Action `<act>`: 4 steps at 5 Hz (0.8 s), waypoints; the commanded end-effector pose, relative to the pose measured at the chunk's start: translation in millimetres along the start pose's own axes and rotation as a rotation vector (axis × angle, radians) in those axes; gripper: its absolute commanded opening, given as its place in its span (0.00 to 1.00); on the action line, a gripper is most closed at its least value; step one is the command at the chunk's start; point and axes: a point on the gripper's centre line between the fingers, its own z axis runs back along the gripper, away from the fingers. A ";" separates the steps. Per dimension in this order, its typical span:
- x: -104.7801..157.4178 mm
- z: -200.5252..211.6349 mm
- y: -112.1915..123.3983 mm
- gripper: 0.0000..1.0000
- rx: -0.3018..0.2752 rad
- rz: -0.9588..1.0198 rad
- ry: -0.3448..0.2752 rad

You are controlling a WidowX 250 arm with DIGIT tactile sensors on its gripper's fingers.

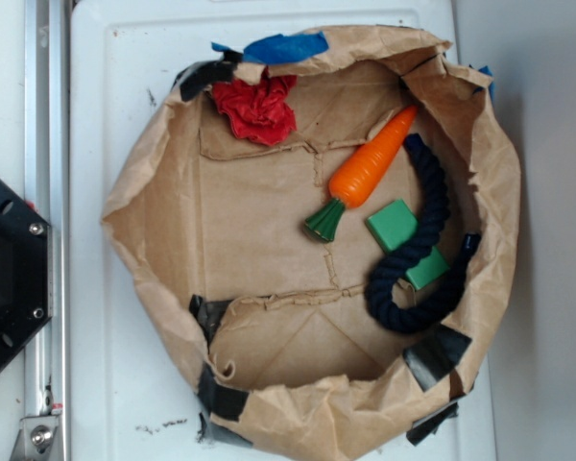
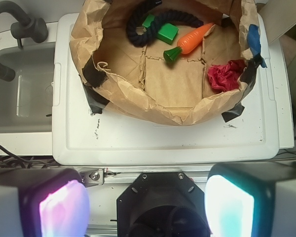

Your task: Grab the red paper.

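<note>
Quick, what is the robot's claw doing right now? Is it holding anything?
Gripper: open and empty, its fingers spread wide, far from the red paper in the paper bag.

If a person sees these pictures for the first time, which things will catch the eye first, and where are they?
The eye goes first to the orange carrot, lying aslant inside the brown paper bag beside a dark blue rope that curls over one green block. Next is the red paper, crumpled in a corner of the bag under a strip of blue tape.
</note>
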 end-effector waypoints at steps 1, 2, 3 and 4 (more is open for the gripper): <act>0.0 0.0 0.0 1.00 0.000 0.000 0.000; 22.1 -2.5 -3.4 1.00 -0.030 0.031 0.025; 41.2 -17.7 -8.6 1.00 -0.072 0.040 0.071; 52.4 -39.8 -14.8 1.00 -0.067 0.036 0.115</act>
